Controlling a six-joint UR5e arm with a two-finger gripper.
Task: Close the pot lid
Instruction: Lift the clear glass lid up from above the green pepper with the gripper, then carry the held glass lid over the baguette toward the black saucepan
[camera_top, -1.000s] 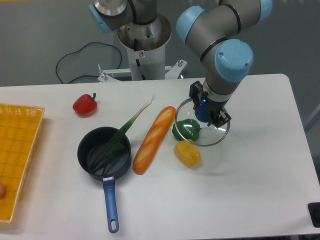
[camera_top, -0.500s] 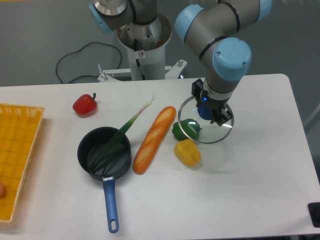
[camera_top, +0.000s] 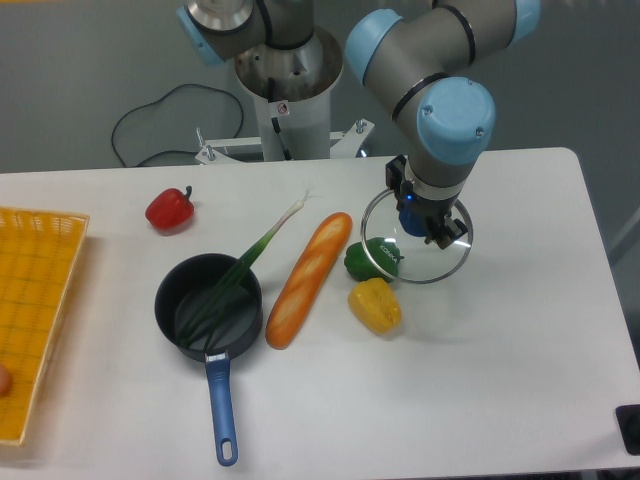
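The pot (camera_top: 208, 305) is a small black saucepan with a long blue handle, left of centre on the white table, uncovered. A green onion (camera_top: 240, 268) lies across it, its leaves inside and its white end on the table. The pot lid (camera_top: 417, 240), a glass disc with a metal rim and blue knob, hangs tilted above the table at the right, over part of a green pepper (camera_top: 372, 259). My gripper (camera_top: 419, 222) is shut on the lid's knob, pointing down from the arm above.
A baguette (camera_top: 309, 279) lies diagonally between pot and lid. A yellow pepper (camera_top: 374, 306) sits below the green one. A red pepper (camera_top: 170, 208) is at the back left. An orange basket (camera_top: 32, 300) stands at the left edge.
The gripper has carried the lid slightly to the right. Everything else is where it was.
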